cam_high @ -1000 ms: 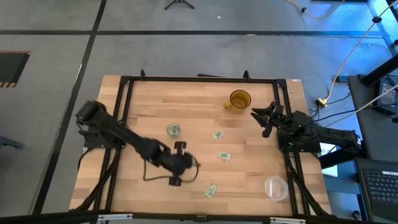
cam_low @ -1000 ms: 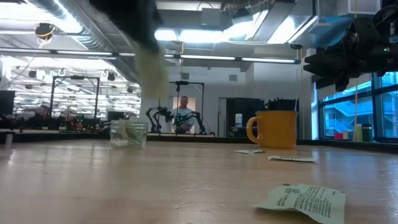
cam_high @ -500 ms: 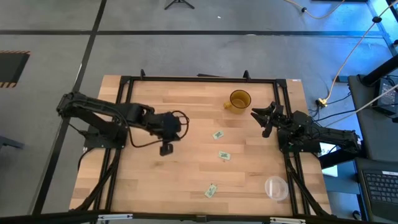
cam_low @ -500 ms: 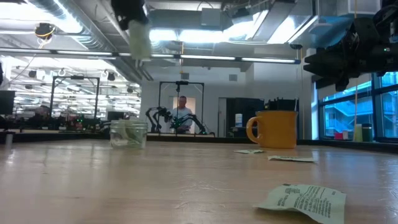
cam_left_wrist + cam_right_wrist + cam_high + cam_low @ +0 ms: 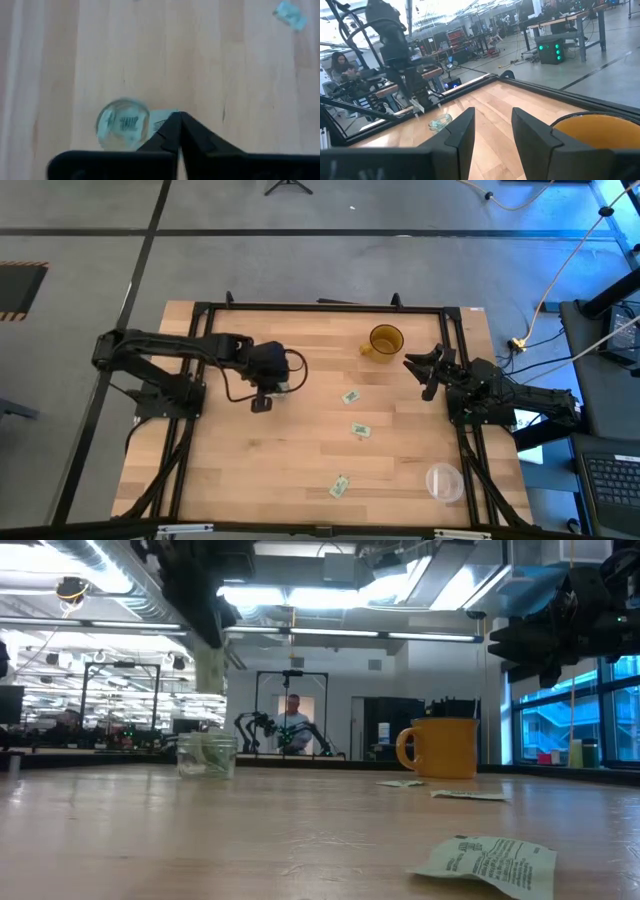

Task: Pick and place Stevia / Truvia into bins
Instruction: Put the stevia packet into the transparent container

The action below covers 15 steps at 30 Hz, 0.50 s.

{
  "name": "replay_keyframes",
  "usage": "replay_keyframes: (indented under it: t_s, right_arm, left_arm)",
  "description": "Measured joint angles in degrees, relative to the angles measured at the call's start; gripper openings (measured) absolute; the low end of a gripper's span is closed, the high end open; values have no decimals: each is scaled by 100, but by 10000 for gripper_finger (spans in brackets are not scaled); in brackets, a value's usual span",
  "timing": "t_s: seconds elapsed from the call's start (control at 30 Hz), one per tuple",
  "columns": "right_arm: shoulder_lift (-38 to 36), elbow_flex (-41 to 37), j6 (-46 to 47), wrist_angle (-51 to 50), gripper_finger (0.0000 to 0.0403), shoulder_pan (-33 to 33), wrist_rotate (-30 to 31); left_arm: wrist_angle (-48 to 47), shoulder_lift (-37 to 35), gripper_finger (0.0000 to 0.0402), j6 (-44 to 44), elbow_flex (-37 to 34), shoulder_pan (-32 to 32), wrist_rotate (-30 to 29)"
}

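The small glass cup [image 5: 281,388] already holds paper packets with green print. Three packets [image 5: 350,396] lie loose on the desk [image 5: 320,450], one more [image 5: 162,121] is pinched in the left claw [image 5: 179,131], so by my judgement the job is roughly half done or a bit less.

The left arm reaches in from the desk's left side, its claw pointing down right over the cup, fingers closed on the packet just beside the rim. The right claw [image 5: 424,366] waits near the amber mug [image 5: 383,341], fingers spread apart and holding nothing.
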Motion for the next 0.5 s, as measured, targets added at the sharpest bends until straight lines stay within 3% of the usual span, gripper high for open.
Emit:
replay_keyframes:
  t_s: [0.5]
  right_arm:
    - [-1, 0, 3, 0, 133, 0, 0]
  left_arm:
    - [796, 0, 2, 833, -768, 737, 596]
